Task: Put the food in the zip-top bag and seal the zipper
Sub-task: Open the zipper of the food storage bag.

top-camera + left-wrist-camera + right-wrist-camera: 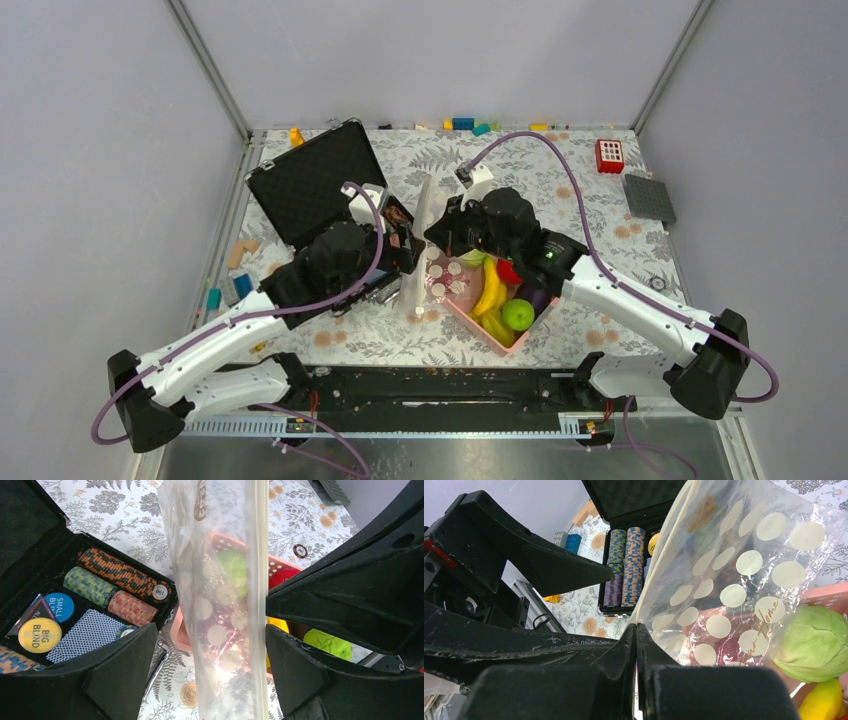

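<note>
The clear zip-top bag [422, 215] with pale dots hangs upright between my grippers. My right gripper [440, 235] is shut on its edge; in the right wrist view the jaws [636, 635] pinch the bag [744, 555] tight. My left gripper [405, 270] is open, and the bag [220, 580] with its whitish zipper [260, 555] passes between the fingers [120, 675]. The food lies in the pink basket [470, 318]: bananas [488, 290], lime [517, 314], apple [508, 270], eggplant [538, 298], cabbage [814, 642]. The bag looks empty.
An open black poker-chip case [315, 185] stands just left of the bag, with chips and cards inside [100, 595]. A red block [609, 155] and a grey baseplate [648, 197] lie at the back right. Small loose blocks lie along the back and left edges.
</note>
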`<state>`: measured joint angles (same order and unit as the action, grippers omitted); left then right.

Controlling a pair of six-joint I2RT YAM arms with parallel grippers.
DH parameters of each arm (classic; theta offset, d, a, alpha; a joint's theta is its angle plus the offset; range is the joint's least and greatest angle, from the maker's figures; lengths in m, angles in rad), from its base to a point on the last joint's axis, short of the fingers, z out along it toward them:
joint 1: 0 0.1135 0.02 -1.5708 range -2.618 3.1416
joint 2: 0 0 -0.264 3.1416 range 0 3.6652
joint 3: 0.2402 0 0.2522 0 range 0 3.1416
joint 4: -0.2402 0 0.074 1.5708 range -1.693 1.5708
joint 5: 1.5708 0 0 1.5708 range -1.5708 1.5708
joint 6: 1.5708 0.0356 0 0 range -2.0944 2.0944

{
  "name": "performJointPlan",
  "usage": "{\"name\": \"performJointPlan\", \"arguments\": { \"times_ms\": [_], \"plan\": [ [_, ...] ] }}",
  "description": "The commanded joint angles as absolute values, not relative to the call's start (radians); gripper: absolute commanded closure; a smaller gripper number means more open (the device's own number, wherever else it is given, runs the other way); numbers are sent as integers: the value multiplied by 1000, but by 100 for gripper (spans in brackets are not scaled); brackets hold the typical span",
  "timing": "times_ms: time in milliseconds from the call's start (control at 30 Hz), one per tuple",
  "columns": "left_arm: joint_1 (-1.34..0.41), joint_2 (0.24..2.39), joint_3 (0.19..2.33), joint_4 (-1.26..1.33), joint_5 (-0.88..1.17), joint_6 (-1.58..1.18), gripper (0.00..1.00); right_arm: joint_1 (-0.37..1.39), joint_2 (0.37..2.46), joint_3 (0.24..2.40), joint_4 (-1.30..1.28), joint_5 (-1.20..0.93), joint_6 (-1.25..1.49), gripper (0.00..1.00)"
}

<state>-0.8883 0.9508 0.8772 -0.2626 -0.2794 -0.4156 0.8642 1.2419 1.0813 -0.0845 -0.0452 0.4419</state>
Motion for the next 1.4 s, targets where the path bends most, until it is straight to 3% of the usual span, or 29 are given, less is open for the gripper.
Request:
{"name": "performJointPlan", "arguments": {
  "times_ms": [0,433,600,767,867,933,1033,1167,1200,1367],
  "plan": [
    [-888,935,897,-247,-336,-410,21,866,1206,1099,-65,-71,445,100],
    [-887,958,905,-227,-348,-445,33,867,1220,1112,-93,-82,436,100],
    [-888,982,919,-239,-364,-442,41,867,1216,1111,-101,-69,431,100],
    [-887,1006,932,-235,-352,-426,60,867,1215,1109,-103,-53,429,100],
    [-887,1014,936,-236,-336,-418,79,867,1217,1105,-99,-42,433,100],
    [-888,1015,936,-234,-330,-418,98,867,1216,1096,-84,-24,446,100],
    [-887,1007,929,-222,-300,-418,100,867,1218,1081,-53,-5,479,99],
    [-887,980,907,-179,-206,-419,100,867,1248,1108,-45,-28,511,56],
    [-887,976,903,-172,-183,-420,100,867,1258,1115,-44,-42,521,50],
    [-887,960,893,-161,-175,-438,100,867,1291,1130,-74,-39,545,40]
  ]
}}
